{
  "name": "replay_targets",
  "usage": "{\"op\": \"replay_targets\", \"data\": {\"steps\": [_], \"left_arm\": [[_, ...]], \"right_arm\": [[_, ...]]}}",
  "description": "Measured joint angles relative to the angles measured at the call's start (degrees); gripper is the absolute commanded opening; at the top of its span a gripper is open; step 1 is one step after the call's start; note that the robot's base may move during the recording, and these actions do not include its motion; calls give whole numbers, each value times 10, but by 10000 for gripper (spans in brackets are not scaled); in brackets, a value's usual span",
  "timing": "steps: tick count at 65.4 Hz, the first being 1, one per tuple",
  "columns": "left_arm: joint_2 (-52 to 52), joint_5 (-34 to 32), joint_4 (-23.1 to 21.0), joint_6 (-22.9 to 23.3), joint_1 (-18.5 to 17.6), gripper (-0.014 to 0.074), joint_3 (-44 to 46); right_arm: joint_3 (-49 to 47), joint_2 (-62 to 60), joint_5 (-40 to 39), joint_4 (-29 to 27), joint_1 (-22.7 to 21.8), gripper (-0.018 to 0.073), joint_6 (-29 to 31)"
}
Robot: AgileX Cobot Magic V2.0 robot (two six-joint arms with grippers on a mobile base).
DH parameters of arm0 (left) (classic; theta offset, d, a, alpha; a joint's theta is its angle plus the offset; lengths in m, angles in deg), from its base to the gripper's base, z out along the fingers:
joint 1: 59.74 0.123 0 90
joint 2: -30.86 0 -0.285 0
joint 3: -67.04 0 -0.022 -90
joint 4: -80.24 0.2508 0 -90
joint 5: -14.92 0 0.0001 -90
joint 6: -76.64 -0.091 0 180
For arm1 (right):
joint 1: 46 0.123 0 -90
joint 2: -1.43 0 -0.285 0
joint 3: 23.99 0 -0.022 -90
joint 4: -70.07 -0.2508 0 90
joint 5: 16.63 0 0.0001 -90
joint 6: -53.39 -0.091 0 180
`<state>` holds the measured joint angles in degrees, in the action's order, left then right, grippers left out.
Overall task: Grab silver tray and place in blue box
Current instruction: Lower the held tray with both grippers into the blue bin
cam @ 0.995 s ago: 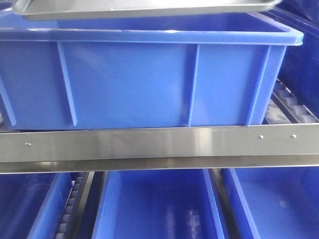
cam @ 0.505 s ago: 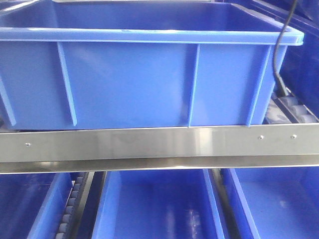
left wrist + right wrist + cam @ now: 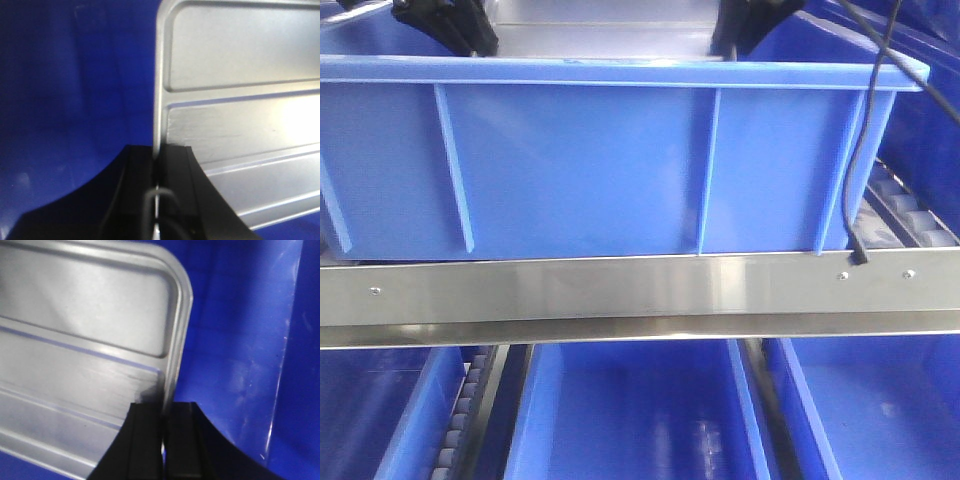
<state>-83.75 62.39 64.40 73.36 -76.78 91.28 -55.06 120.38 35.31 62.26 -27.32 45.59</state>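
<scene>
Blue box (image 3: 580,165) on rack rail (image 3: 620,290): both grippers, left gripper (image 3: 157,195) and right gripper (image 3: 164,440), pinch silver tray (image 3: 240,115) rims inside box; release outstanding.

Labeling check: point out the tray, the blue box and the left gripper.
tray (image 3: 240,50), left wrist view, floor panel near its corner
blue box (image 3: 580,160), front view, ribbed front wall
left gripper (image 3: 159,200), left wrist view, fingers clamping the tray's rim

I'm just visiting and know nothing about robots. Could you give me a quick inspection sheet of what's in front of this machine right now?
Surface: steel shelf rail carrying the crate.
Job's things: silver tray held down inside the blue box.
Clutter: nothing seen.
Grippers: left gripper and right gripper, jaws clamped on opposite tray rims.
Cables: black cable hanging over the box's right end.
Surroundings: more blue crates on the level below; rollers at right.
</scene>
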Motion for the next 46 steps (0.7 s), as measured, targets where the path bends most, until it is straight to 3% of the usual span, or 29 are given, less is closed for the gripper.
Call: {"op": "replay_targets", "data": {"steps": [46], "left_arm": [[-2,13,21,-1,0,-15,0]], "right_arm": [[-3,20,-42,-7,-1,50,6]]}}
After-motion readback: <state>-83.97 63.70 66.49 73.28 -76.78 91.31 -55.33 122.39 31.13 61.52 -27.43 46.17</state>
